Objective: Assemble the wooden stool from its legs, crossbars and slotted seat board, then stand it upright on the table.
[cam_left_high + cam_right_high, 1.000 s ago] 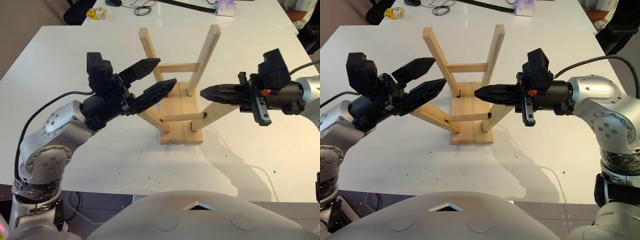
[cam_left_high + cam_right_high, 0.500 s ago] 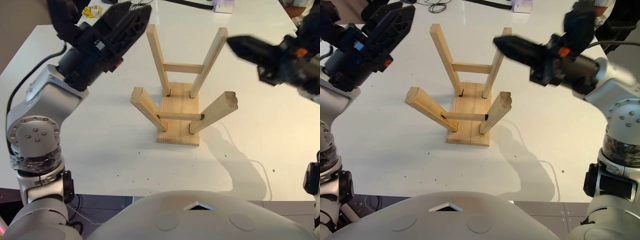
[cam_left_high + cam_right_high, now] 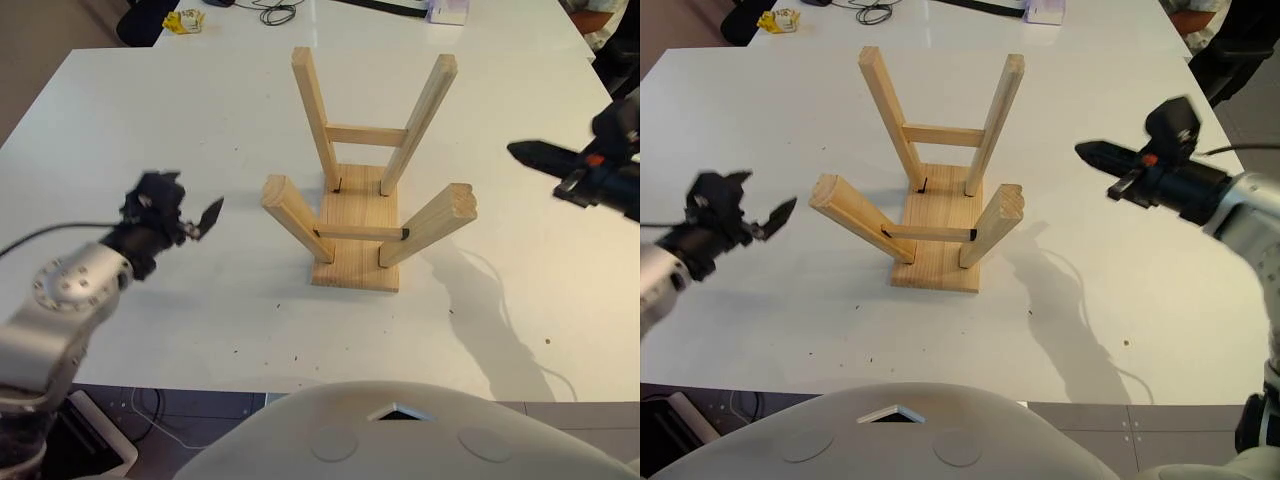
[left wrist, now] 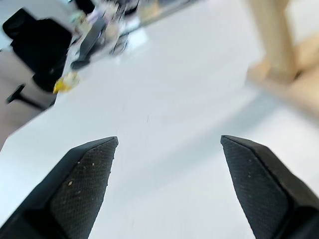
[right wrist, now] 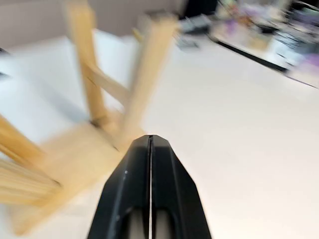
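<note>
Wood stool [image 3: 355,215] sits inverted mid-bench [image 3: 150,120], seat board [image 3: 355,272] down, legs [image 3: 290,205] up. Probably light and stiff, joints maybe loose; best held low on opposite legs near the crossbars [image 3: 360,233]. Since a second ago both claws backed off: left claw [image 4: 169,142] at 9 o'clock, fingers apart; right claw [image 5: 150,149] at 3 o'clock, pressed together.

Right wrist view: stool [image 5: 148,67] blurred; left wrist view: it runs off the edge, clutter [image 4: 106,27] behind unreadable.

Broad white table [image 3: 150,120], another desk [image 3: 350,25] behind, black chair [image 3: 150,20], perhaps cables [image 3: 285,12] on it
</note>
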